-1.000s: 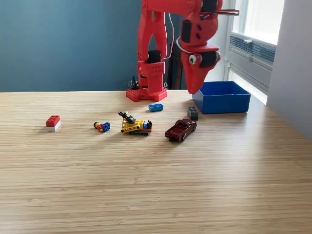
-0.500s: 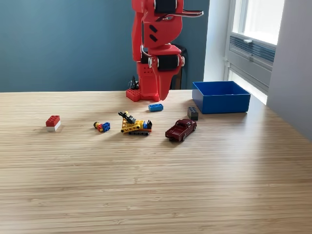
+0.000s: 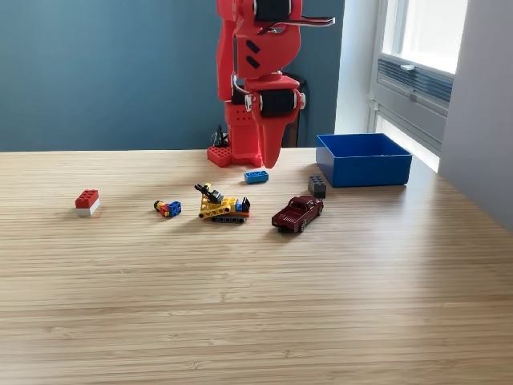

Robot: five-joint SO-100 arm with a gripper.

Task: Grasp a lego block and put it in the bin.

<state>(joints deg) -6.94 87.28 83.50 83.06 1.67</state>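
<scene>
- The red arm (image 3: 255, 48) stands on its base (image 3: 240, 155) at the far edge of the wooden table (image 3: 256, 305); it folds down from above, with the gripper (image 3: 271, 156) pointing at the table top.
- The gripper tip hangs just above and beside the blue block (image 3: 256, 176), a little to the exterior view's right of it; whether it touches the block cannot be told.
- The jaws look pressed together into one point, with nothing seen between them; from this angle I cannot tell for certain whether they are parted or closed.
- The blue bin (image 3: 364, 160) sits at the exterior view's right, near the window (image 3: 425, 40); its inside is mostly hidden by the near wall.
- A grey block (image 3: 317, 187) lies just in front of the bin's near left corner, close to it but apart.
- A dark red car (image 3: 297, 213) stands just in front of the grey block, angled toward the exterior view's left.
- A yellow toy vehicle (image 3: 221, 204) with black parts sits left of the car in the exterior view, in front of the blue block.
- A small mixed piece (image 3: 167, 208), blue, red and yellow, lies just left of the vehicle.
- A red-and-white block (image 3: 87, 201) lies well apart at the exterior view's far left.
</scene>
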